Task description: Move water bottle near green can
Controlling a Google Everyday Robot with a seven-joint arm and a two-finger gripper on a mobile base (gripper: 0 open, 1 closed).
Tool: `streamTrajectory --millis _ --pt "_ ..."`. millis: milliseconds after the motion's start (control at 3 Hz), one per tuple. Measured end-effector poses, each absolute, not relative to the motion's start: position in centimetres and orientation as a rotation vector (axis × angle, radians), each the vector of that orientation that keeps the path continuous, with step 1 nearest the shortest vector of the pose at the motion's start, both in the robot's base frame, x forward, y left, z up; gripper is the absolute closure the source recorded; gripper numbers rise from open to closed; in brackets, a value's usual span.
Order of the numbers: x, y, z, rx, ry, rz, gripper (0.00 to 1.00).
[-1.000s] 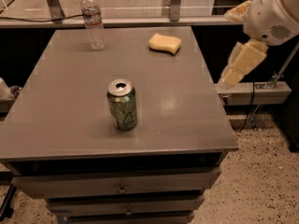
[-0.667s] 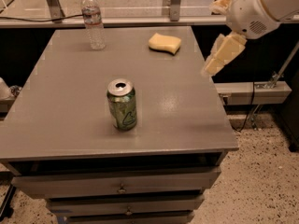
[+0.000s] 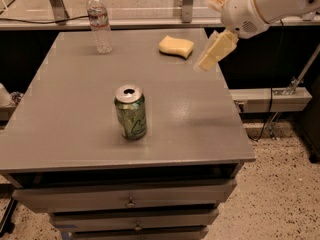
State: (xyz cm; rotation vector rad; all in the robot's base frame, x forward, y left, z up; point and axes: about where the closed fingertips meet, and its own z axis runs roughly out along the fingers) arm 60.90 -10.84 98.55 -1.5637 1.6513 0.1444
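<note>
while end effector [image 3: 207, 31] hovers spread over table [image 3: 70, 134] right edge, clear ribbed white-capped water bottle [image 3: 100, 21] upright back-left.

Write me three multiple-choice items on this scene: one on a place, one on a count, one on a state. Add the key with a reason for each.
1. Where on the table does the water bottle stand?
A. far left corner
B. front edge
C. middle

2. How many things rest on the table?
A. one
B. three
C. five

3. How does the green can stand?
A. on its side
B. upside down
C. upright

Key:
1 A: it stands at the back left, far from the hand, which hangs over the table's far right edge.
2 B: bottle, can and yellow sponge.
3 C: its silver top faces up.
</note>
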Motion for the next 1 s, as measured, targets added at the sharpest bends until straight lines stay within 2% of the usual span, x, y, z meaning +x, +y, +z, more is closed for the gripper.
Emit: streamTrajectory --millis 333,1000 --pt "63.3 -9.1 97.9 -1.521 1.620 0.171 0.00" --pt "73.3 -4.2 96.4 -1.310 1.543 0.281 0.00"
